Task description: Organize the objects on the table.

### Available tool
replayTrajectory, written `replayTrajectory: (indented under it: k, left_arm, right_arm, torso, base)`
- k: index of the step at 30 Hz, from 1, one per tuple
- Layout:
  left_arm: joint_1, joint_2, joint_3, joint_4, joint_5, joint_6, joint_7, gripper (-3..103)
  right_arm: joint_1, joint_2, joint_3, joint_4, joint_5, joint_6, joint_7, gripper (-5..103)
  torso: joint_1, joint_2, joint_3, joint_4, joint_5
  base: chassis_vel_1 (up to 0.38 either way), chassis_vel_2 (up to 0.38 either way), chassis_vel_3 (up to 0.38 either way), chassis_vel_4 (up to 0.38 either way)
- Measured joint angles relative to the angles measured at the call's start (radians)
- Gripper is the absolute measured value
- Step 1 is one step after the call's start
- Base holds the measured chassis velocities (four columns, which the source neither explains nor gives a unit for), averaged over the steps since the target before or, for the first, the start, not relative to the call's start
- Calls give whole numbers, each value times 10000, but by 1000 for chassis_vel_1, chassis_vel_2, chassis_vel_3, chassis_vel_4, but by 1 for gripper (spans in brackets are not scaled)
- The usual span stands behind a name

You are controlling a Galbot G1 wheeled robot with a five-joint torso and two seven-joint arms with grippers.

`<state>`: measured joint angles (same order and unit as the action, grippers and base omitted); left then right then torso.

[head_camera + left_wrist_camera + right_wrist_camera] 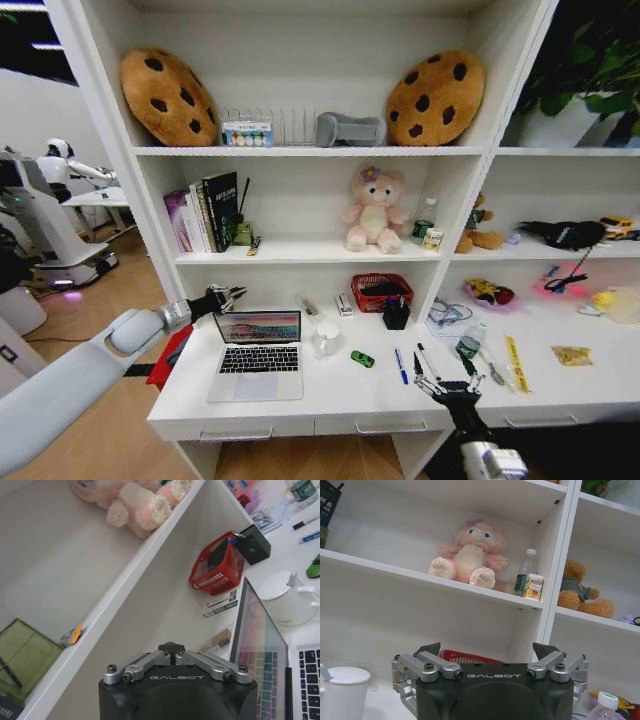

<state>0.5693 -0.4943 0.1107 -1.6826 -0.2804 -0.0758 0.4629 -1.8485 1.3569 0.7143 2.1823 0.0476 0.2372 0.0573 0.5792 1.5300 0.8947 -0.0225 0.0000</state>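
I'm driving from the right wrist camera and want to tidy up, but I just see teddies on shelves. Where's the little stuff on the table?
Observer: A green toy car sits on the table, to the right of the open laptop.
Operator: Any pens?
Observer: A blue pen and a black pen lie side by side just beyond your right hand.
Operator: What's my other hand doing?
Observer: The left hand is shut, up by the top left corner of the laptop's screen.
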Motion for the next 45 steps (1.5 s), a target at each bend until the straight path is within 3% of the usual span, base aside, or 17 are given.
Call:
replayTrajectory:
  k: [2, 4, 7, 10, 16, 22, 27, 29, 41, 44, 45]
  left_arm:
    - [-879, 58, 1057, 54, 39, 8, 210, 0]
    - [-1253, 46, 1477, 83, 78, 9, 260, 0]
    - [-2056, -137, 2294, 195, 179, 25, 353, 0]
    - [-3408, -577, 3691, 483, 235, 46, 488, 0]
    - [-4596, -930, 4851, 857, 255, -126, 858, 0]
    - [-5291, -974, 5379, 1260, 341, -437, 1212, 0]
    - [-5779, -967, 5872, 1714, 1000, -1054, 1671, 0]
    - [-5854, -970, 5889, 1947, 1561, -1336, 2105, 0]
    - [-5653, -883, 5560, 2304, 2567, -2075, 2755, 0]
    - [-5318, -679, 5089, 2197, 2689, -2580, 4021, 0]
    - [-5318, -679, 5089, 2197, 2689, -2580, 4021, 0]
  right_arm:
    - [-56, 95, -47, -54, -63, 120, -25, 100]
    - [-83, 153, -64, -89, -95, 181, -31, 100]
    - [-105, 261, -97, -200, -176, 309, -55, 100]
    - [-69, 285, -113, -325, -329, 441, -81, 100]
    - [-35, 216, -114, -337, -388, 515, -107, 100]
    - [-131, 294, -122, -480, -434, 700, -120, 100]
    - [-118, 343, -154, -506, -446, 743, -120, 100]
    - [-126, 339, -119, -468, -413, 739, -112, 100]
    - [-150, 257, -71, -413, -304, 701, -94, 100]
    - [-130, 338, -132, -412, -351, 682, -89, 100]
    - [-130, 338, -132, -412, -351, 682, -89, 100]
  torso:
    - [-1, 1, 0, 0, 1]
    - [0, 0, 0, 1, -1]
    - [-1, 1, -2, -1, 2]
    - [-1, 1, -1, -2, 1]
    - [-1, 1, -1, -2, 2]
    - [-1, 0, 0, -1, 0]
    - [-1, 1, -1, -1, 0]
    - [0, 1, -1, -1, 0]
    - [-1, 1, 0, 0, -3]
    - [-1, 1, -2, -2, -1]
    - [-1, 1, -2, -2, -1]
  base:
    - [0, 0, 0, 0]
    - [0, 0, 0, 0]
    - [0, 0, 0, 0]
    - [0, 0, 0, 0]
    - [0, 0, 0, 0]
    - [0, 0, 0, 0]
    - [0, 0, 0, 0]
    - [0, 0, 0, 0]
    - [0, 0, 0, 0]
    - [0, 0, 0, 0]
    - [0, 0, 0, 0]
